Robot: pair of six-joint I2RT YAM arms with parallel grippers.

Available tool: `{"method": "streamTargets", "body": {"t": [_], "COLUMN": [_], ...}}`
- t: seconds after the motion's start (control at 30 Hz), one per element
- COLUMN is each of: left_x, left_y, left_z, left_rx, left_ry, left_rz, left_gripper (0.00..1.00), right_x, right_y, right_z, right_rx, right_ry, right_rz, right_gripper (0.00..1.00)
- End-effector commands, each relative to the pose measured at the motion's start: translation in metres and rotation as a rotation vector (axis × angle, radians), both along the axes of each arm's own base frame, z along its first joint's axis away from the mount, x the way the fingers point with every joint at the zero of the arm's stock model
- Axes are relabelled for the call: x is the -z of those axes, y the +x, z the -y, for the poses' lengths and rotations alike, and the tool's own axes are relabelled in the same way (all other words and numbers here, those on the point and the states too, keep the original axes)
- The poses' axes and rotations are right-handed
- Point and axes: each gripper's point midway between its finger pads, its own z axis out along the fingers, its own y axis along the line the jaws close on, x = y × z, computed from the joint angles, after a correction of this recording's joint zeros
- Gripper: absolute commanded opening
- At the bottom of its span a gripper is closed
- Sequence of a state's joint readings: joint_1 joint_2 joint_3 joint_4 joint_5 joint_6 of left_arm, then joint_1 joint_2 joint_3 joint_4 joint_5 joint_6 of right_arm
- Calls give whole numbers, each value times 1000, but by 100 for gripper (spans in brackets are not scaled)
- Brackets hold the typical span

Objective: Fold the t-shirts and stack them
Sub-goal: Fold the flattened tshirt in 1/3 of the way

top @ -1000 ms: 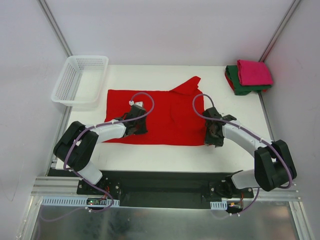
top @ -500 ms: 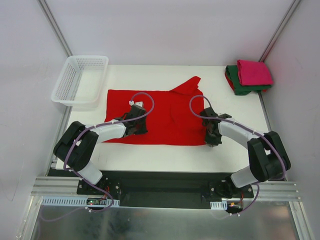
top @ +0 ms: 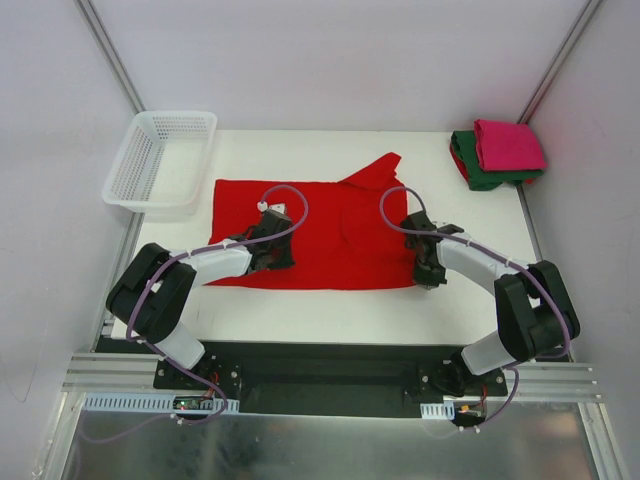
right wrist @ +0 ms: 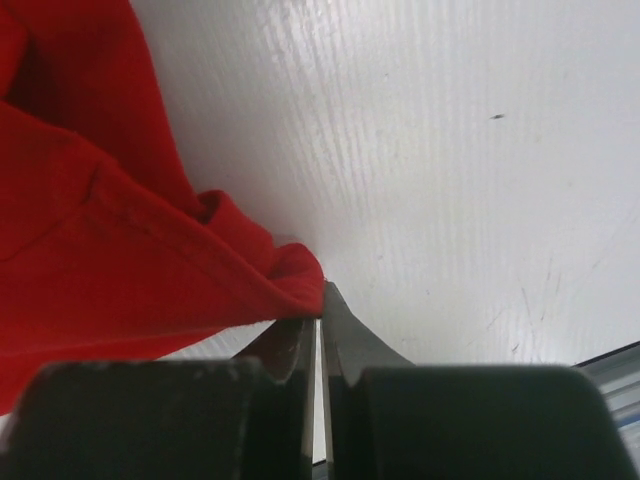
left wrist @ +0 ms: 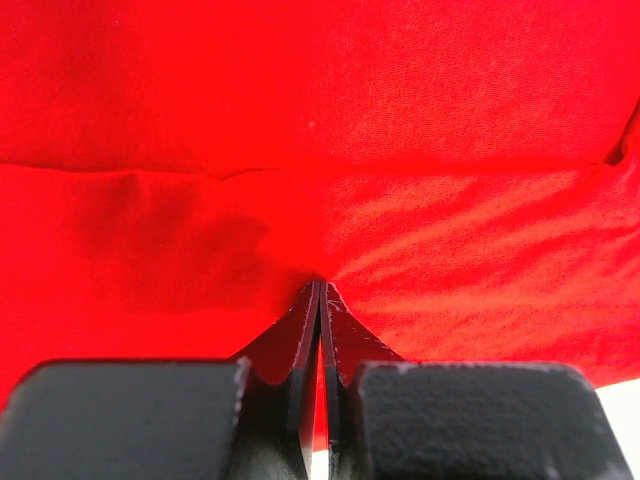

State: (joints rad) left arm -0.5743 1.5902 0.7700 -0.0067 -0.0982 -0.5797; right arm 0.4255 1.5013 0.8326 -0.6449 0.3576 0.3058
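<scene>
Along the near edge of the red t-shirt (top: 330, 215), long axis laid 9-to-3 o'clock, left tool (left wrist: 320, 290) and right tool (right wrist: 320, 300) are clamped on cloth spread toward 12 o'clock.

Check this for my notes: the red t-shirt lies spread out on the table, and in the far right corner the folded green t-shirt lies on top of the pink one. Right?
No: the pink t-shirt lies on top of the green t-shirt, as the top external view shows. The red t-shirt does lie spread out on the table.
</scene>
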Motion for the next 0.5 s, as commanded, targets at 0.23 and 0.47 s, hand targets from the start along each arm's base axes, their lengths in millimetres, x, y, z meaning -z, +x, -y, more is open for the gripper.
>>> {"method": "streamTargets", "body": {"t": [0.23,0.47], "left_x": [27,25], "left_y": [-38,-37], "left_z": [-44,-45], "left_rx": [-13,-15], "left_ry": [178,179], "left_rz": [-137,-133], "left_gripper": [0,0], "right_x": [-41,-56], "right_y": [19,23], "right_z": [31,43], "right_rx": [13,16], "right_ry": [-172,-260], "right_rz": [60,60], "right_gripper": [1,1]}}
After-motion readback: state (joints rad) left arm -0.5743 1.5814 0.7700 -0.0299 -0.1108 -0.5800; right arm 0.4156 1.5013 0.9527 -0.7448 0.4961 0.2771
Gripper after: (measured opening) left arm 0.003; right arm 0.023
